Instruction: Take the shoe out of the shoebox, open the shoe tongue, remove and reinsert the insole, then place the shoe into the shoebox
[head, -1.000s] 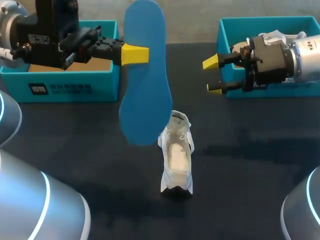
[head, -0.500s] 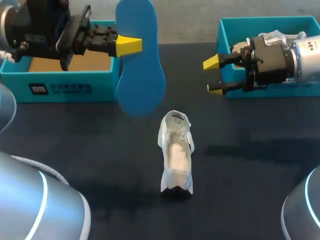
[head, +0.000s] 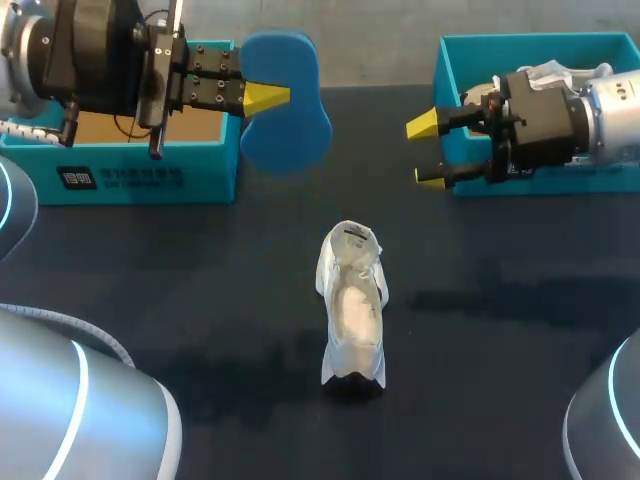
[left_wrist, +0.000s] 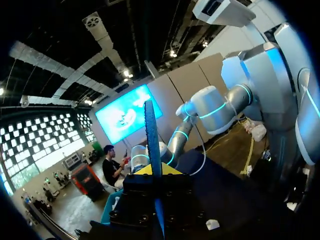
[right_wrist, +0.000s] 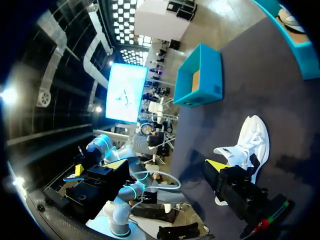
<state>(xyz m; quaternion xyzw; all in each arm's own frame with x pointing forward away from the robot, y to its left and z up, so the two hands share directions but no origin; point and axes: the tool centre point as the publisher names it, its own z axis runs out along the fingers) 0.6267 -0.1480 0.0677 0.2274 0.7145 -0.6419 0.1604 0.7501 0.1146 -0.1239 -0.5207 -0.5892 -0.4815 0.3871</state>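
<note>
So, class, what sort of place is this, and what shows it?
Probably a robot test bench: over a dark table, the left gripper holds a blue insole, the right gripper is open, with a white shoe and two teal shoeboxes set out.

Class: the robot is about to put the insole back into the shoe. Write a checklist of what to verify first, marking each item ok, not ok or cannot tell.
1. Insole gripped: ok. The left end effector is shut on it; the left wrist view shows it edge-on between the fingers.
2. Shoe ready: ok. It stands alone on the table, opening upward.
3. Tongue pulled back far enough: cannot tell.
4. Insole over the shoe: not ok. It hangs off to the side, by the left shoebox.
5. Right end effector free to steady the shoe: ok. It is open and holds nothing.
6. Which end of the insole leads: cannot tell.
</note>
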